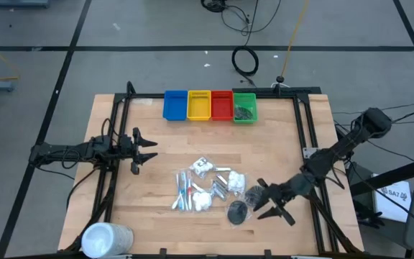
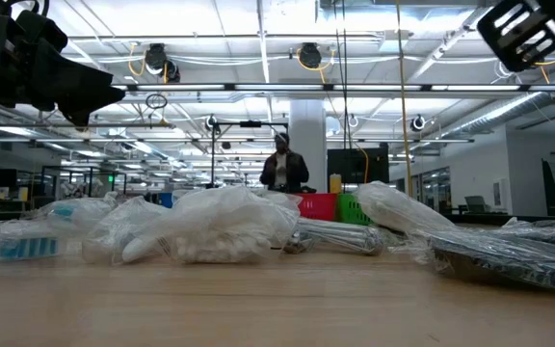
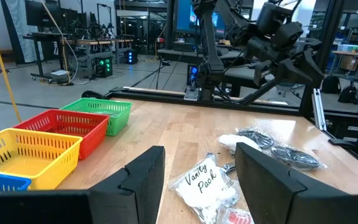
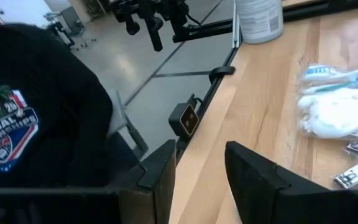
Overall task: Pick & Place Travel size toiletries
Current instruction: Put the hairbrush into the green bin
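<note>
The toiletries (image 1: 208, 184) lie in a loose heap on the table's middle: white packets, clear-wrapped sticks, silver tubes, and a dark disc (image 1: 237, 211) at the heap's right near side. In the left wrist view a "Vanity Pack" packet (image 3: 202, 185) and wrapped dark discs (image 3: 278, 149) lie ahead. My left gripper (image 1: 152, 150) is open, left of the heap and clear of it (image 3: 197, 155). My right gripper (image 1: 259, 200) is open just right of the dark disc, with nothing between its fingers (image 4: 201, 155). In the low view the wrapped heap (image 2: 210, 226) rests on the wood.
Four bins stand in a row at the far edge: blue (image 1: 175, 105), yellow (image 1: 198, 106), red (image 1: 221, 106), and green (image 1: 244, 108) with dark items inside. A large white cylinder (image 1: 106, 239) lies at the near left corner. A person in a dark shirt (image 4: 36, 118) stands by the table's near edge.
</note>
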`<state>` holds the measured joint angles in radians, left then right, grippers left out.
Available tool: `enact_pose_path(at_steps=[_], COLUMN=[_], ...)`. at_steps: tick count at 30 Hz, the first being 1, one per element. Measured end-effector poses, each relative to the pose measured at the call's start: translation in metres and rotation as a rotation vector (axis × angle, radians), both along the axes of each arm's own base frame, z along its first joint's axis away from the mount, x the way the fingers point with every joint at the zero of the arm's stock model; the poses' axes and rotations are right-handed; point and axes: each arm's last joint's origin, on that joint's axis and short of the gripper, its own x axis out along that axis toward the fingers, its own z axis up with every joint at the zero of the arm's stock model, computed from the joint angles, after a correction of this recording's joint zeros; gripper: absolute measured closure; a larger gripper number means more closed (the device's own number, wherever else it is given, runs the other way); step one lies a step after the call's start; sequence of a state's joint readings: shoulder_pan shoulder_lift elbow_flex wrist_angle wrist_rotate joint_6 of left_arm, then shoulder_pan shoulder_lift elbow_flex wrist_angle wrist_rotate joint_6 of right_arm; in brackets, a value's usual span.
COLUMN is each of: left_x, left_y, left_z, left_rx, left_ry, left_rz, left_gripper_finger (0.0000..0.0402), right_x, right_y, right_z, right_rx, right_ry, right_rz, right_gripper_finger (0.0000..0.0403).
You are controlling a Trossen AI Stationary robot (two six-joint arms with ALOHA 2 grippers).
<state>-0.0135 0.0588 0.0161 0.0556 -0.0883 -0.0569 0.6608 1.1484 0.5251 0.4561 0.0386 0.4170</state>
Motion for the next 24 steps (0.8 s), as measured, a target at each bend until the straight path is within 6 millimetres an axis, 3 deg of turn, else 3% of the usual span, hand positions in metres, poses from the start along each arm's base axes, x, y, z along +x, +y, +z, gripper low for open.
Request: enact_pose_path(at_steps=[12,18,24], left_x=[0.0,0.0,0.0], left_y=[0.0,0.0,0.0], left_z=[0.0,0.0,0.0], left_rx=[0.0,0.0,0.0], left_ry=[0.0,0.0,0.0], left_rz=[0.0,0.0,0.0], left_gripper_finger=[0.0211,0.021,0.021], right_x=[-0.004,0.004,0.015], right_y=[0.004,-0.004,0.005], right_z=[-0.001,0.004,0.014], right_rx=[-0.191,-0.178,-0.29], right_ry=[-0.123,-0.111,0.04], right_rz=[0.04,-0.2,-0.355], right_gripper_finger=[0.0273,0.0262,0.0207])
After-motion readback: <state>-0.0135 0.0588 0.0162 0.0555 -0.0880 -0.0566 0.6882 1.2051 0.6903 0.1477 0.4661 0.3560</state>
